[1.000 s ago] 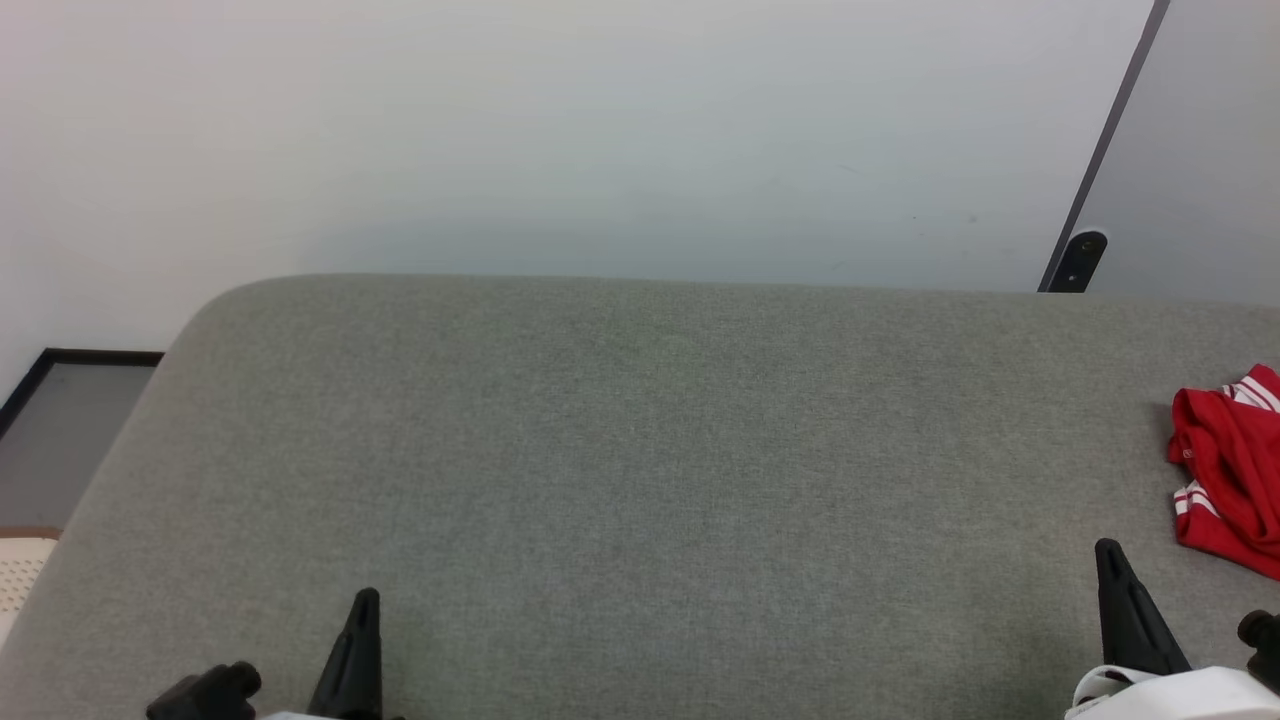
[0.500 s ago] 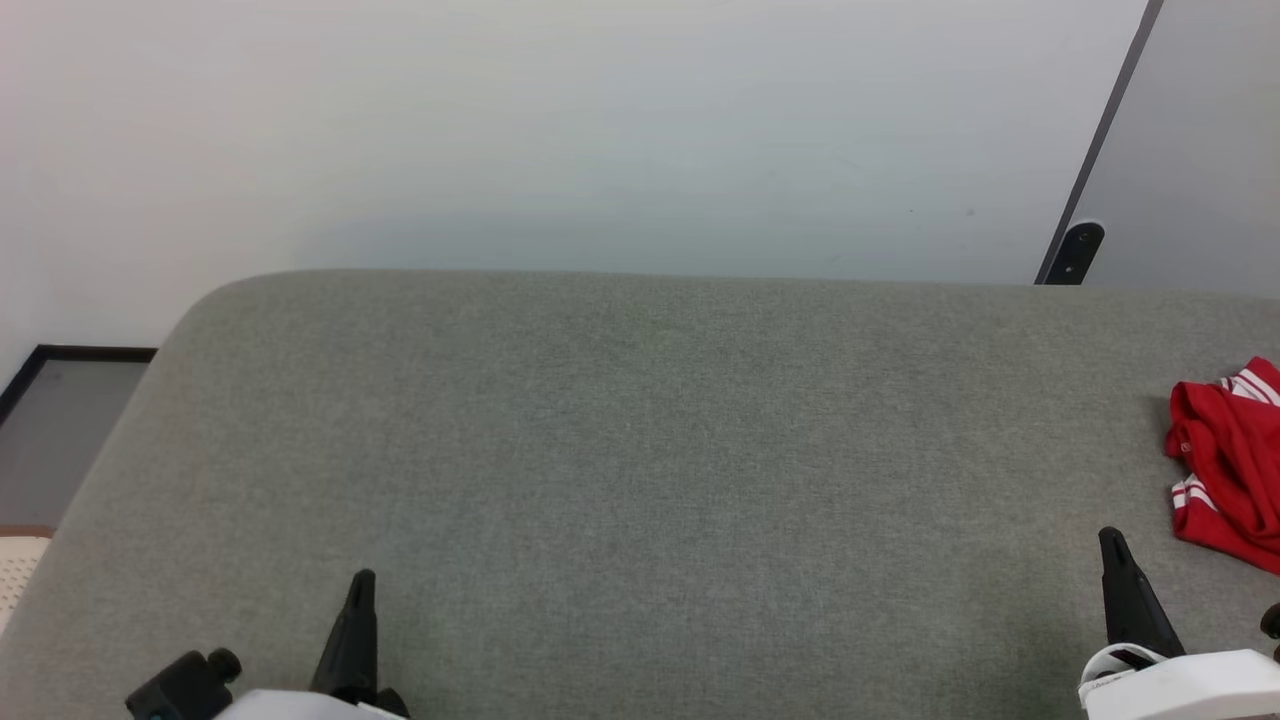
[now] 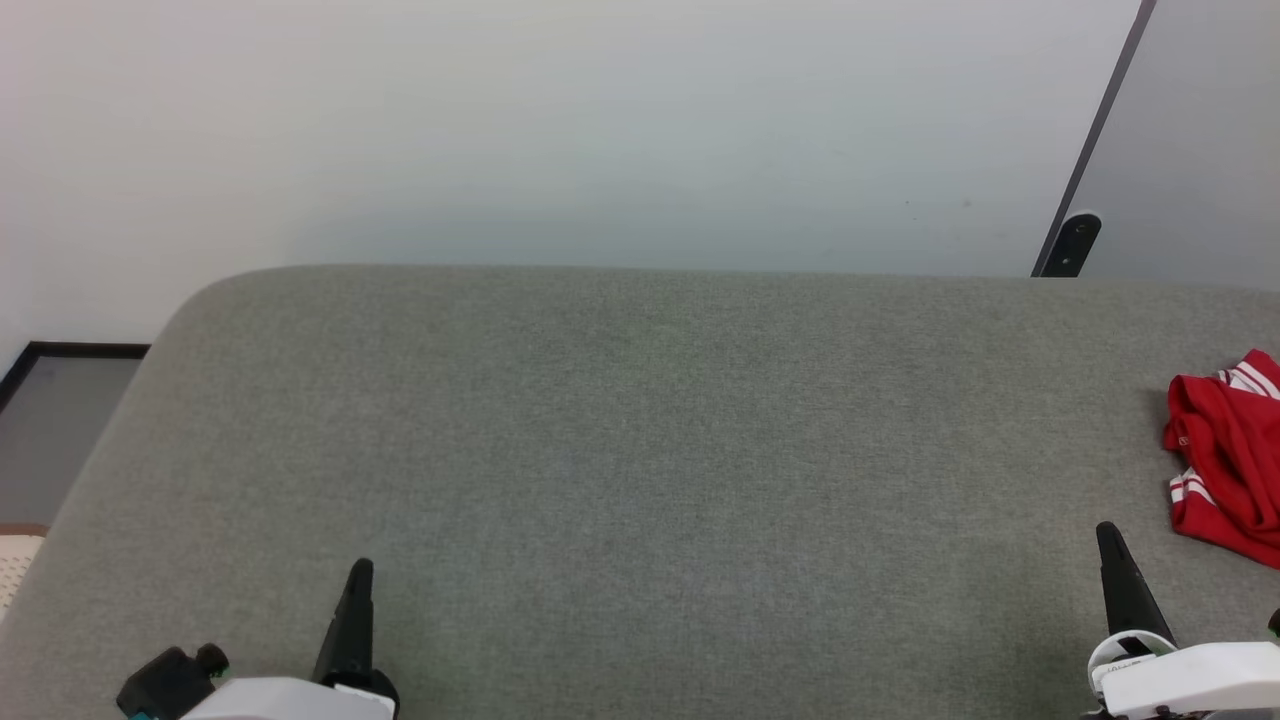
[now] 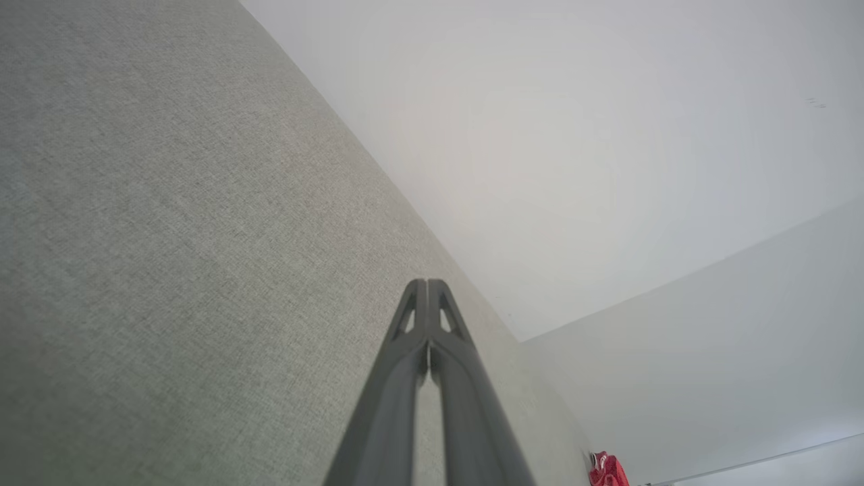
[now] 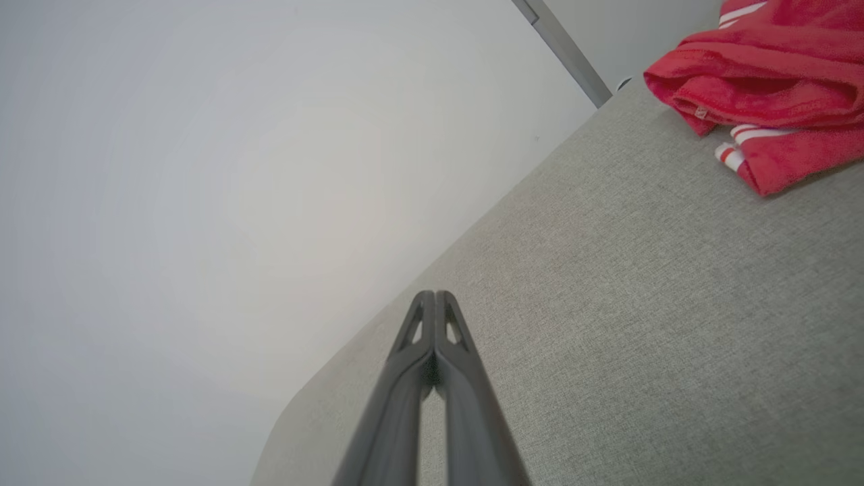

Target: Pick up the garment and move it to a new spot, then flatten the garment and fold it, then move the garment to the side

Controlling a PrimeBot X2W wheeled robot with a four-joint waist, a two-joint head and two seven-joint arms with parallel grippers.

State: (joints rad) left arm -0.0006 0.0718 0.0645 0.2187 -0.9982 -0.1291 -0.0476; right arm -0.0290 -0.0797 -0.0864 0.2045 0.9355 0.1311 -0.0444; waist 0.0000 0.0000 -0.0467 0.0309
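The garment (image 3: 1230,455) lies crumpled at the far right edge of the grey padded surface (image 3: 640,450), bright red with white striped trim, partly cut off by the frame. In the right wrist view the garment (image 5: 769,101) sits at the upper right, and in the left wrist view the garment (image 4: 607,470) is a small red patch far off. My right gripper (image 3: 1108,535) is shut and empty, a short way to the garment's near left. My left gripper (image 3: 361,572) is shut and empty at the lower left. The fingertips meet in both wrist views (image 4: 427,283) (image 5: 435,295).
A pale wall (image 3: 600,130) rises behind the surface. A dark door edge with a small black stopper (image 3: 1073,243) stands at the back right. Floor with a dark skirting (image 3: 60,400) shows past the rounded left corner.
The head camera has shifted slightly, so the whole scene sits a little upper-left. Both arms have edged forward a touch; the garment has not moved.
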